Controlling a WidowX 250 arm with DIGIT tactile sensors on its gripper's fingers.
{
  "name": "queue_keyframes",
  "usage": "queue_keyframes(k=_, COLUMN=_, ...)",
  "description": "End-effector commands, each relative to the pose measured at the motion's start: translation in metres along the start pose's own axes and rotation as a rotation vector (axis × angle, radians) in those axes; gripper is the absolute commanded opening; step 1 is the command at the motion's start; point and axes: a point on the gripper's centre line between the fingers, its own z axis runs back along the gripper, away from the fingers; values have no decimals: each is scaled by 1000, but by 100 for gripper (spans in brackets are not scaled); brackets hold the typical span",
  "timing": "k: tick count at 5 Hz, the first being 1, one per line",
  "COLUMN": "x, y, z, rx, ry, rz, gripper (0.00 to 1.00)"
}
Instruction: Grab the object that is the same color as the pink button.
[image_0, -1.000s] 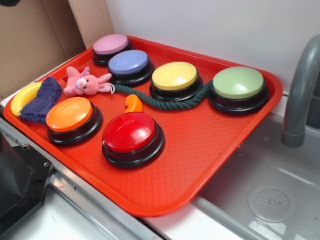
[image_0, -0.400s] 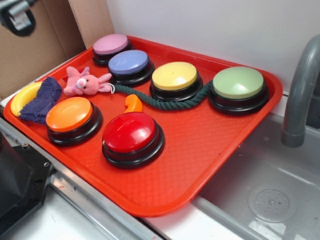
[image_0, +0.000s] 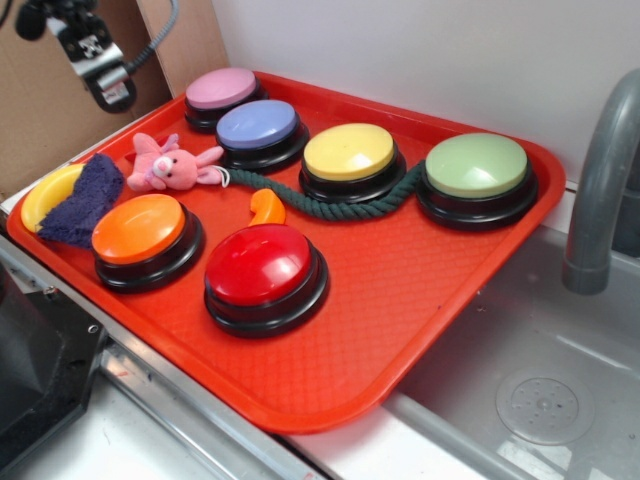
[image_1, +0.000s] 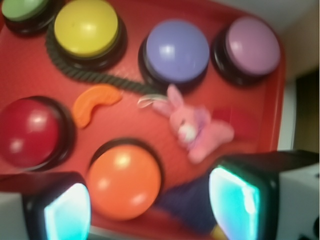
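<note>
hovering gripper (image_0: 105, 85) wide, empty | pink toy (image_0: 165, 165) between purple cloth (image_0: 85, 200), lavender button (image_0: 258, 125)

A red tray (image_0: 440, 300) on the counter (image_0: 60, 450) carries six dome buttons ringing its middle, a pink plush rabbit (image_0: 165, 165) at ten o'clock beside a purple-blue cloth (image_0: 85, 200), and a dark green rope (image_0: 330, 205).

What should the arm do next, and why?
Probably drop toward the bunny. The gripper hangs open, well above the tray's back-left corner, holding nothing, and the bunny matches the pink button and lies loose beside the cloth.
</note>
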Motion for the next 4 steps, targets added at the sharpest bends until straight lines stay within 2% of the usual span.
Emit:
queue_keyframes(k=1, x=32, y=38, z=-54, rx=-81, ry=-66, rz=-84, gripper=100)
queue_keyframes(k=2, x=40, y=40, z=-77, rx=-101, ry=-57, rz=-110, gripper=100)
queue_keyframes(k=3, x=45, y=41, z=-98, rx=-83, ry=-36, rz=-130, gripper=100)
queue_keyframes(k=4, x=46, y=31, z=-112, rx=-93, ry=-36, rz=-215, gripper=100)
